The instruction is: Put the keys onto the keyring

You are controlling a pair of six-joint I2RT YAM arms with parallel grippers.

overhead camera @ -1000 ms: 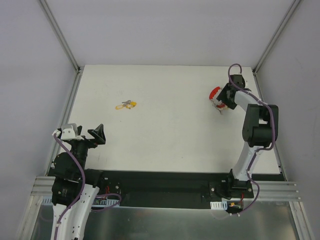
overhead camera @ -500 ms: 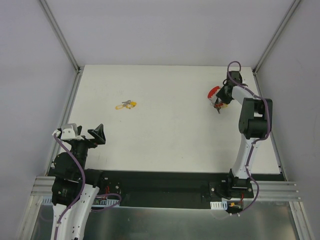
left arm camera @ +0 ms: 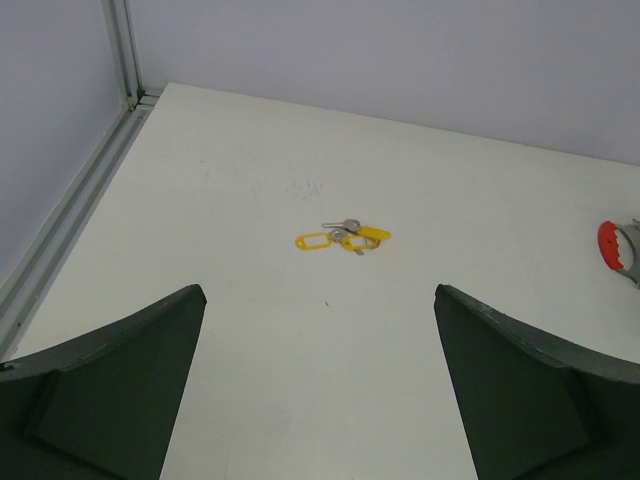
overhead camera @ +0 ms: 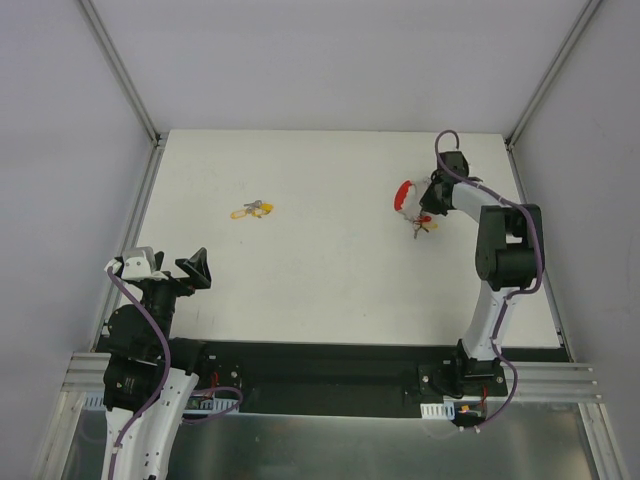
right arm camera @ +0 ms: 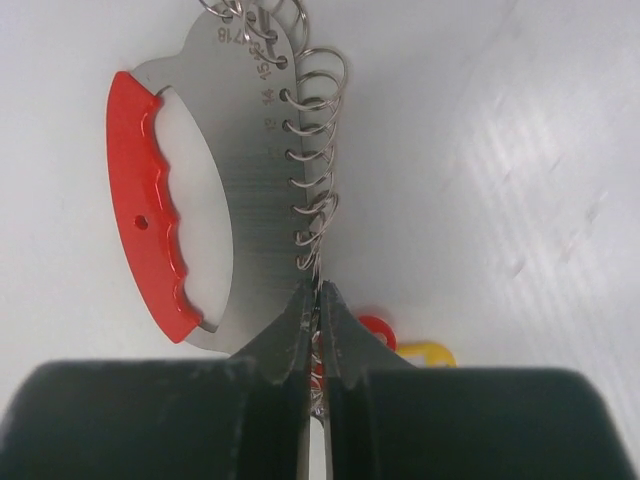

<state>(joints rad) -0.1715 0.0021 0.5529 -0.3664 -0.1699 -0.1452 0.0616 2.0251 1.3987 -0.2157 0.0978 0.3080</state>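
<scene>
The keys (overhead camera: 252, 210), small silver ones with yellow tags, lie in a bunch on the white table at the left-centre; in the left wrist view the keys (left arm camera: 345, 238) are straight ahead of my left gripper (left arm camera: 318, 292). That left gripper (overhead camera: 195, 270) is open and empty, near the table's front left. The keyring (right arm camera: 250, 200) is a steel plate with a red grip and a row of wire rings. My right gripper (right arm camera: 319, 290) is shut on its ringed edge. From above, the keyring (overhead camera: 403, 193) sits at the right gripper (overhead camera: 425, 205), far right.
A red tag (right arm camera: 375, 330) and a yellow tag (right arm camera: 430, 352) show just behind my right fingers. Metal frame rails (overhead camera: 135, 240) border the table on the left and right. Grey walls stand behind the table.
My right gripper has shut on the keyring and carried it left, toward the table's middle. The left arm and the keys have not moved.
</scene>
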